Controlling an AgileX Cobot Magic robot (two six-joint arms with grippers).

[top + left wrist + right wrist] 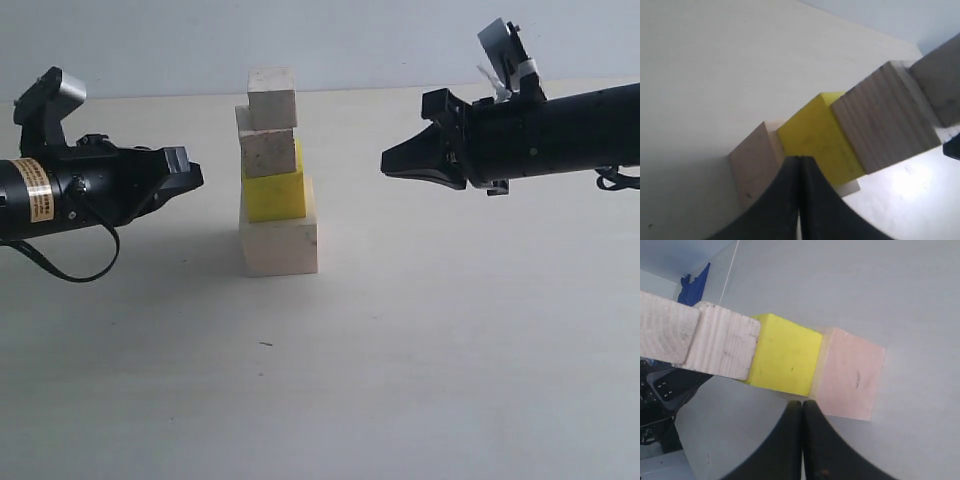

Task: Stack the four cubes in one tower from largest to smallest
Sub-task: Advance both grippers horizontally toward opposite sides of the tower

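The four cubes stand as one tower in the middle of the table. The large pale cube (279, 242) is at the bottom, the yellow cube (275, 194) rests on it, then one small wooden cube (266, 150) and a second small one (272, 98) on top, each slightly offset. My left gripper (197, 177) hangs shut and empty to the left of the tower, apart from it. My right gripper (386, 165) hangs shut and empty to its right. Both wrist views show the tower: yellow cube (821, 137) (785, 360), large cube (754, 165) (850, 372), beyond the shut fingertips (799, 159) (802, 402).
The pale table (450, 350) stretches bare around the tower. A blue object (696, 284) lies far off at the table's edge in the right wrist view.
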